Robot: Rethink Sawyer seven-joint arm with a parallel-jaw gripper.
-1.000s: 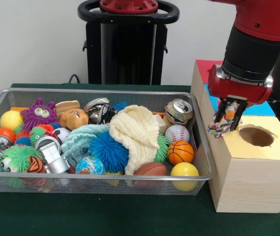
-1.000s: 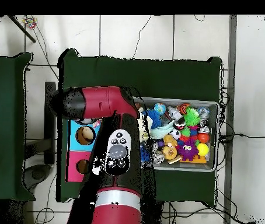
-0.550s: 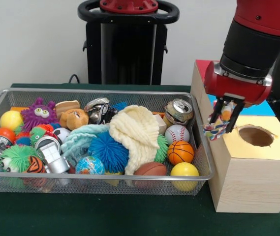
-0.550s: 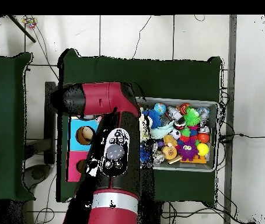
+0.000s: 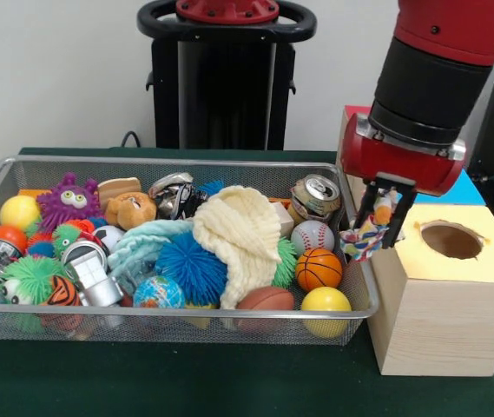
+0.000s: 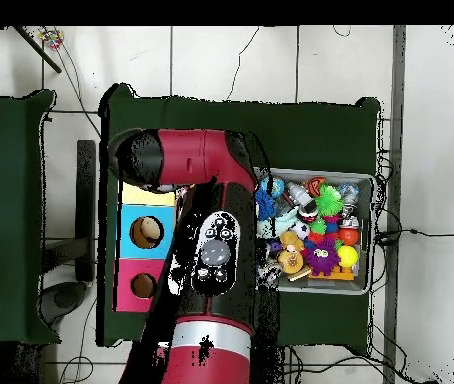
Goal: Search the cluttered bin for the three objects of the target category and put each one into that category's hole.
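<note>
- One small knotted rope toy (image 5: pixel 365 239), many-coloured, hangs pinched between the gripper (image 5: pixel 382 211) fingers in the front view; the two dark fingers stand narrow, closed on its upper part, with the frayed end dangling below them.
- Front view: the toy hangs over the gap where the wire bin (image 5: pixel 73 165) ends and the wooden box (image 5: pixel 442 326) begins, at the level of the box's top edge and just short of the round hole (image 5: pixel 451 240) in its yellow top. Being held from above lets it hang free, which I judge suits a drop into a hole.
- Front view: the arm comes down steeply from the upper right, its black wrist and red collar tilted a little, so the fingers point down and slightly toward the bin.
- Front view: the bin is packed with a cream cloth (image 5: pixel 242 234), a blue spiky ball (image 5: pixel 192 266), a baseball (image 5: pixel 312 235), a small basketball (image 5: pixel 319 269) and a dented can (image 5: pixel 315 196), among much else.
- Overhead view: the arm (image 6: pixel 206 250) covers the bin's near end and the gripper itself is hidden beneath it, so the fingers cannot be told here; two further holes show in the box's blue (image 6: pixel 146 231) and pink (image 6: pixel 143 285) panels.
</note>
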